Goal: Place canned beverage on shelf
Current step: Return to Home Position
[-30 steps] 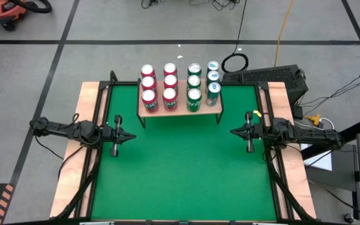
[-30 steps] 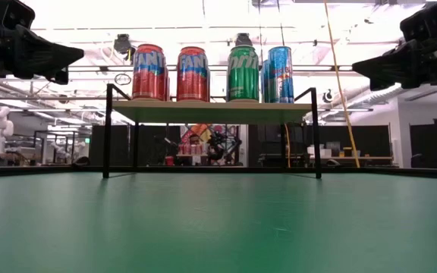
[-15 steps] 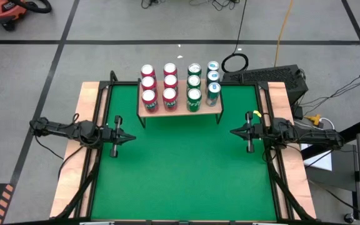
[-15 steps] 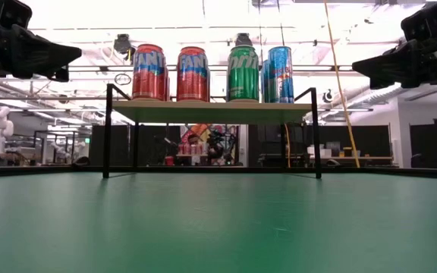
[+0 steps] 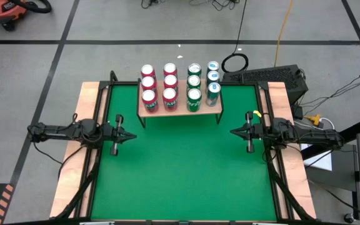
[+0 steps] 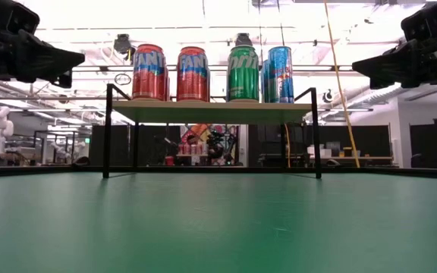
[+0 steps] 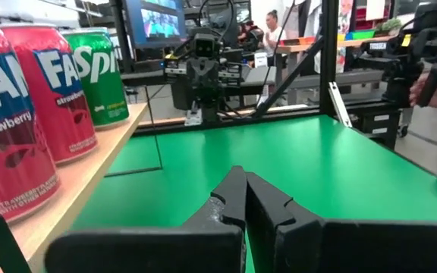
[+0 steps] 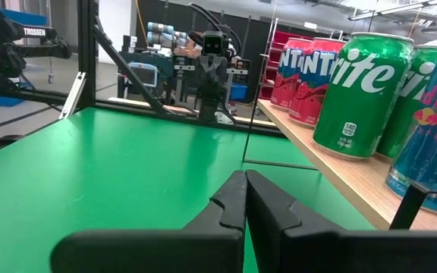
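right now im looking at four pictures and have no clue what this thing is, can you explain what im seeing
This is a robot with two dark arms working at a green table. One picture looks straight down from above. One looks level across the table top. The other two come from small cameras on the arms' wrists. The left gripper and the right gripper are the arms' two-finger claws. They hover at the table's sides, pointing at each other, both shut and holding nothing. At the far end stands a small wooden shelf on thin black legs. It carries twelve drink cans in four rows: six red cans, three green cans and three blue cans.
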Available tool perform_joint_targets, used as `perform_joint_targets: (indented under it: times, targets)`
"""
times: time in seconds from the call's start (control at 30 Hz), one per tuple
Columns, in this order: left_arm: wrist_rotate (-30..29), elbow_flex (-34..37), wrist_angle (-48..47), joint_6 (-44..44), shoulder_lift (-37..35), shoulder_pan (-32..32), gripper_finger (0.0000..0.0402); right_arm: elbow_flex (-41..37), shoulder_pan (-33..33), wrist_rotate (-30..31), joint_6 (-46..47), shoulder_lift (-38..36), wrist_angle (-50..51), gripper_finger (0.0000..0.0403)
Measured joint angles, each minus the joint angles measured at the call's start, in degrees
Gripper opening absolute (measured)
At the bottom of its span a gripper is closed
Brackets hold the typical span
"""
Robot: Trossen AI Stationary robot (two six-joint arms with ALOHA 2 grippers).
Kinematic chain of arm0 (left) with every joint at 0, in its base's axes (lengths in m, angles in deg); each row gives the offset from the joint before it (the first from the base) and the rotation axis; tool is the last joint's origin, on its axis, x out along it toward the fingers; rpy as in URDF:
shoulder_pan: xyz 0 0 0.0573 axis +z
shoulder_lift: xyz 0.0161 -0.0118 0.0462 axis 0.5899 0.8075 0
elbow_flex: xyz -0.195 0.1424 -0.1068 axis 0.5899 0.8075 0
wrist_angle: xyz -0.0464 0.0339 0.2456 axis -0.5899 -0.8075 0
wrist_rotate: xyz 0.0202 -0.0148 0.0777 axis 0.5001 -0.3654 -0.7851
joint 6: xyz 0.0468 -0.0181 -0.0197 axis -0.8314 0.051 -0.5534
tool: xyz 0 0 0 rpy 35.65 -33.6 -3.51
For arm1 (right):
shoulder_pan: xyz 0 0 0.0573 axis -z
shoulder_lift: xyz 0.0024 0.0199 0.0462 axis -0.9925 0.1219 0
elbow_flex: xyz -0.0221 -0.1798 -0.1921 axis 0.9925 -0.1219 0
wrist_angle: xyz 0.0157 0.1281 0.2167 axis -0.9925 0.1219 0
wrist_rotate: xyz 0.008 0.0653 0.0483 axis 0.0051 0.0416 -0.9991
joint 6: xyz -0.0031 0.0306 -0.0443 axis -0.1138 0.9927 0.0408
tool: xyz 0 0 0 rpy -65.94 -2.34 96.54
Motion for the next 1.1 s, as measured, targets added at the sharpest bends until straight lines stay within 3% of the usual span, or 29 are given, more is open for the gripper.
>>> perform_joint_targets:
  times: [1.1]
  targets:
    - [-3.1,0.0,0.2,2.9,0.0,0.0,0.0003,0.0,0.0,0.0,0.0,0.0,-0.1,0.0]
